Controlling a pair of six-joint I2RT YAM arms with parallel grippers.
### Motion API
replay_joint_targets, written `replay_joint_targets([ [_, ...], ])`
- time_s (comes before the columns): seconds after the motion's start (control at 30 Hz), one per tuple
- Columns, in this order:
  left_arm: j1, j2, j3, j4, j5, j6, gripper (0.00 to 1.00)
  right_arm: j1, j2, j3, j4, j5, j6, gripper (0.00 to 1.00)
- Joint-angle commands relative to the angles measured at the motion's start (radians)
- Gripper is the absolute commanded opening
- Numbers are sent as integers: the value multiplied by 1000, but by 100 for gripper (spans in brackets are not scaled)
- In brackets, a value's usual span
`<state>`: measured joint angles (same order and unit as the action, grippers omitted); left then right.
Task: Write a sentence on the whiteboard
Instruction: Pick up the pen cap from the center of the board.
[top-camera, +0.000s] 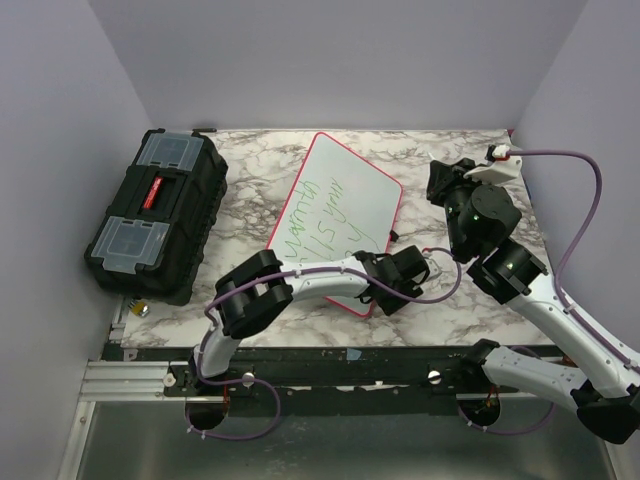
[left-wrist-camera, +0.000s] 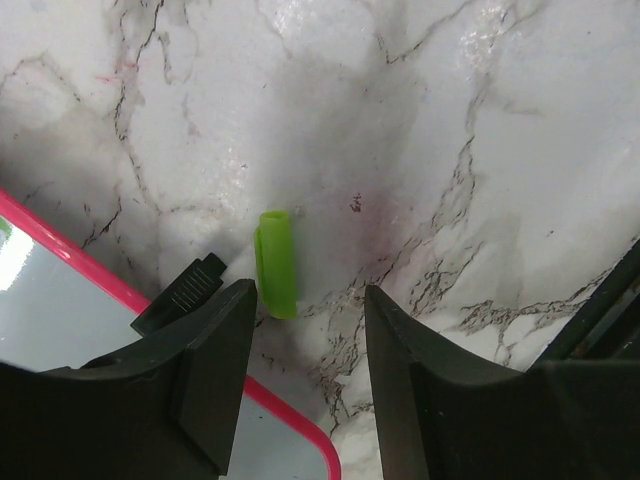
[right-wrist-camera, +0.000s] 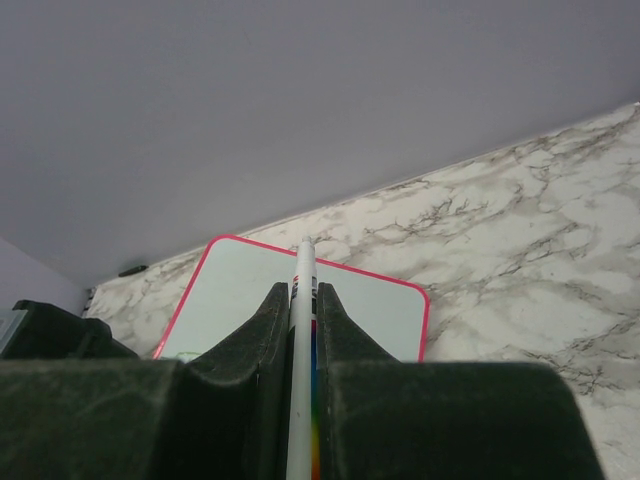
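- Nearest: alu rail (top-camera: 130, 375) along the near table edge, both arm bases bolted by it, purple cables looping below.
- L gripper (left-wrist-camera: 310, 300) is low over the marble table (top-camera: 250, 170), right at the whiteboard's near corner. Jaws stand apart w/ nothing gripped, only the near end of a green cap in the gap by the left finger.
- Mostly past its fingertips, the green marker cap (left-wrist-camera: 275, 262) lies on its side on the marble, beside the red rim and not touching it.
- Whiteboard (top-camera: 350, 195) is flat on the table, mid-table and skewed, w/ its near corner tucked under the L arm.
- Sentence (top-camera: 320, 225): thin green handwriting in three lines on the board's near-left part. Top line looks like "warmth"; the lower lines are partly hidden by the arm.
- R gripper (right-wrist-camera: 303, 290) is off to the board's right, apart from it, clamped tight on a white marker (right-wrist-camera: 303, 262). The barrel runs straight out between the fingers, aimed over the board's far end.
- Far L: black toolbox (top-camera: 155, 215) w/ clear lid compartments, well apart from the board.
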<state>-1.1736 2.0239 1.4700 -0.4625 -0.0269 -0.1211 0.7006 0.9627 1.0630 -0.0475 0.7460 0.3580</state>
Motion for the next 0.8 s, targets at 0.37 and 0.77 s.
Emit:
replay_joint_targets([
  [0.37, -7, 87, 72, -70, -55, 16, 38, 0, -6, 12, 14, -36, 11, 1],
  [0.77, -7, 89, 36, -65, -53, 15, 21, 0, -18, 6, 14, -31, 5, 1],
])
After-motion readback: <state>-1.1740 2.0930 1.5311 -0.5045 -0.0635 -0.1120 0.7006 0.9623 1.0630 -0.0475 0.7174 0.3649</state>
